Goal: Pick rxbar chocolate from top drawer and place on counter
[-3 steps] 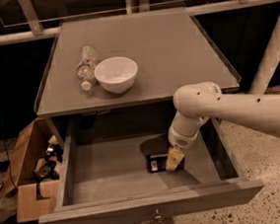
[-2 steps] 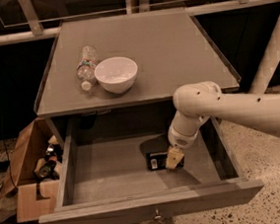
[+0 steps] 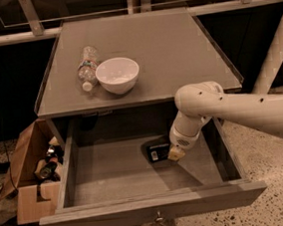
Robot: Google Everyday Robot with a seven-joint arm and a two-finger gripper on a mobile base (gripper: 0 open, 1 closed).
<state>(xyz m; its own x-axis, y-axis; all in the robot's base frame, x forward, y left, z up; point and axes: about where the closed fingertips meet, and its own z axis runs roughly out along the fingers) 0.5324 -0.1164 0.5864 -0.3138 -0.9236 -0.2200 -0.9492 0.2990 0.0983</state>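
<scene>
Lying in drawer (image 3: 112, 175): snack bar (image 3: 157, 152), in front of tabletop (image 3: 175, 46) front edge.
Gripper (image 3: 175, 153): at snack bar right end; closed.

White bowl (image 3: 120, 74), upright. Clear plastic bottle (image 3: 87, 66), lying on its side at the bowl's 9 o'clock, just beside it. Open cardboard box (image 3: 27, 196) of clutter, on speckled floor (image 3: 282, 171), bowl's 8 o'clock.

A: Any change since last check?
B: The gripper (image 3: 175, 153), at the right of the drawer (image 3: 112, 174), has just closed. The rxbar (image 3: 157, 152) is touching it. The arm (image 3: 241, 110) is not rising.
</scene>
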